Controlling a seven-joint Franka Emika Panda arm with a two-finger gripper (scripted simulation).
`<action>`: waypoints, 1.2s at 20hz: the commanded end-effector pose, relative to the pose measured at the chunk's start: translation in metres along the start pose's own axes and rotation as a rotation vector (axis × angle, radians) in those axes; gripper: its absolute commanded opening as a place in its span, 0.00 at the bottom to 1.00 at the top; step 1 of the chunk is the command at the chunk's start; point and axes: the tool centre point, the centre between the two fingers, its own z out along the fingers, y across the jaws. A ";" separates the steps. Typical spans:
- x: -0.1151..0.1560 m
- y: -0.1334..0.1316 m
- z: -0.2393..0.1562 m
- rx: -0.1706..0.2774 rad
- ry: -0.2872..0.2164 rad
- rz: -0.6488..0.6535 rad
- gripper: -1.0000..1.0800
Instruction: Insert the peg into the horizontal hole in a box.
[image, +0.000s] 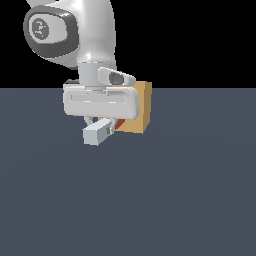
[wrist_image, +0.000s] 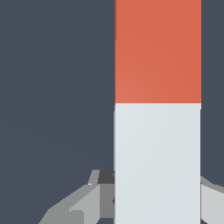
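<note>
My gripper (image: 103, 125) is shut on the white half of the peg (image: 96, 133) and holds it level above the floor. The peg's white end points toward the camera in the exterior view; only a sliver of its orange-red half (image: 119, 124) shows, right against the face of the tan box (image: 141, 107). The box stands just behind the gripper, partly hidden by the hand. The hole is hidden behind the hand and peg. In the wrist view the peg (wrist_image: 157, 131) fills the middle, orange-red above white, with grey fingers (wrist_image: 83, 201) at both its sides.
The dark grey-blue floor (image: 190, 190) spreads around the box. The white arm (image: 75, 35) rises above the gripper at the exterior view's upper left.
</note>
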 end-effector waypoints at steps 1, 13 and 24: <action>0.018 -0.009 -0.006 -0.003 0.001 0.010 0.00; 0.059 -0.029 -0.017 -0.003 0.000 0.028 0.00; 0.060 -0.026 -0.018 -0.004 0.002 0.027 0.00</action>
